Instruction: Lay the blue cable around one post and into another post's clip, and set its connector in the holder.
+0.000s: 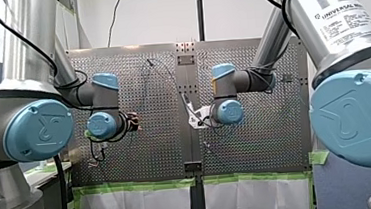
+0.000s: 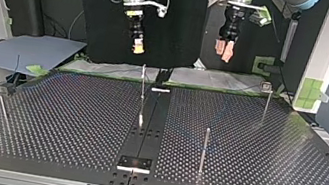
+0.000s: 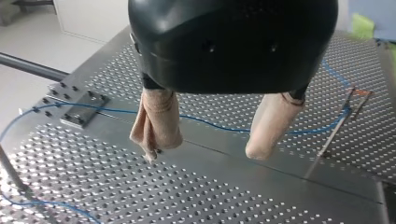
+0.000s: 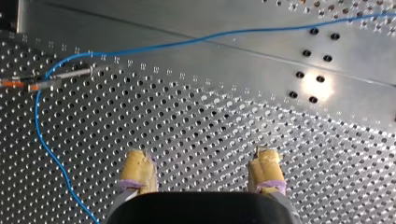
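Note:
The blue cable lies on the perforated table, running from a small metal bracket across behind my left gripper to a thin post, where it bends away. My left gripper hangs above the plate, open, beige pads apart and empty. In the right wrist view the blue cable curves around the same post, with an orange-tipped clip, and runs back beside my right gripper. That gripper is open, with nothing between its yellow pads. In the top view, both my right gripper and my left gripper hover high above the table's far edge.
Several thin upright posts stand on the plate: one at the centre, one nearer the camera, one at the far right, one at the left. A metal bracket sits on the centre strip.

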Robot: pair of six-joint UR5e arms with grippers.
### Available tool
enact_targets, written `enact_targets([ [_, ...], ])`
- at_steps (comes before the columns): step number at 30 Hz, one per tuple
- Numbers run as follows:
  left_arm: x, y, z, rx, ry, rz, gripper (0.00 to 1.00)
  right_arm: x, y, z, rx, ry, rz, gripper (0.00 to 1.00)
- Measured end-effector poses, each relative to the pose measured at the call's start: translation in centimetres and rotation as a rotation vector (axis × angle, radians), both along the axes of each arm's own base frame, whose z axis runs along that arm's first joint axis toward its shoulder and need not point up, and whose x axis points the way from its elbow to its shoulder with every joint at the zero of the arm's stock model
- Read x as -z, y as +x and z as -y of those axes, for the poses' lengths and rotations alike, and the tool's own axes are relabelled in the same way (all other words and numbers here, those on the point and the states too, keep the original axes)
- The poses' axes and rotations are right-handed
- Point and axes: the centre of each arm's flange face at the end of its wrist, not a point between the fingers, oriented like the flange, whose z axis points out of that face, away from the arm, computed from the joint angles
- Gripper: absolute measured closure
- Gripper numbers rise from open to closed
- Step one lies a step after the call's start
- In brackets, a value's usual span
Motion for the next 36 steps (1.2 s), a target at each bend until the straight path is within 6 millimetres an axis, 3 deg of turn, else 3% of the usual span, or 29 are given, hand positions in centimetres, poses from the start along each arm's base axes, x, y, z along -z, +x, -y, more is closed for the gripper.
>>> enact_targets([
  [11,-0.2,0.3,-0.1,-0.010,-0.015,0.018,0.00,0.7,0.5,-0.8,0.007,0.004,-0.004,0.02],
  [36,-0.6,1.1,0.0,-0.014,-0.022,0.020,0.00,1.0,-0.5,-0.5,0.054,0.035,-0.043,0.02],
])
